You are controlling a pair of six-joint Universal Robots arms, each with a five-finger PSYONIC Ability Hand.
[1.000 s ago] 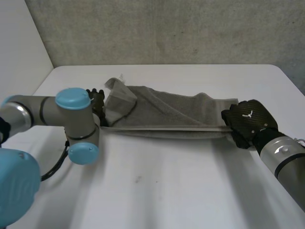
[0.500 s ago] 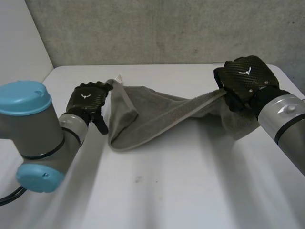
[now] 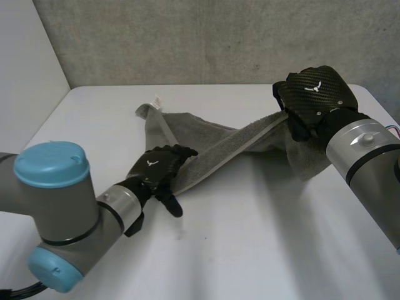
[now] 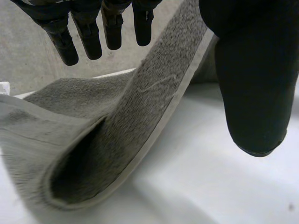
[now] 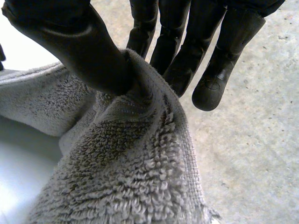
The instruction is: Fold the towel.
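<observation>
Closest to me, my left arm (image 3: 53,206) reaches low across the table (image 3: 262,244), and the left hand (image 3: 156,173) sits down at the near fold of the towel (image 3: 206,140). On the left wrist view its fingers (image 4: 88,37) are straight and well apart from the thumb (image 4: 252,84). The towel's (image 4: 117,154) banded edge runs up through that gap, and I see no pinch on it, so I read this hand as loose. Farther out, the towel stretches in a twisted rope from that fold up to the right hand (image 3: 315,100), which is raised above the table at the far right, back of the hand facing me. There the thumb (image 5: 79,46) presses a corner of the towel (image 5: 131,177) hard against the fingers (image 5: 219,60), a firm pinch, with the loose end hanging below. The far left corner, with its white label (image 3: 156,101), lies flat near the wall (image 3: 206,37). I judge we are mid-fold, with one end lifted but the cloth skewed. Next, I think the left hand must close on or pin its edge, so the right can carry its corner across and lay it square without dragging the whole towel.
</observation>
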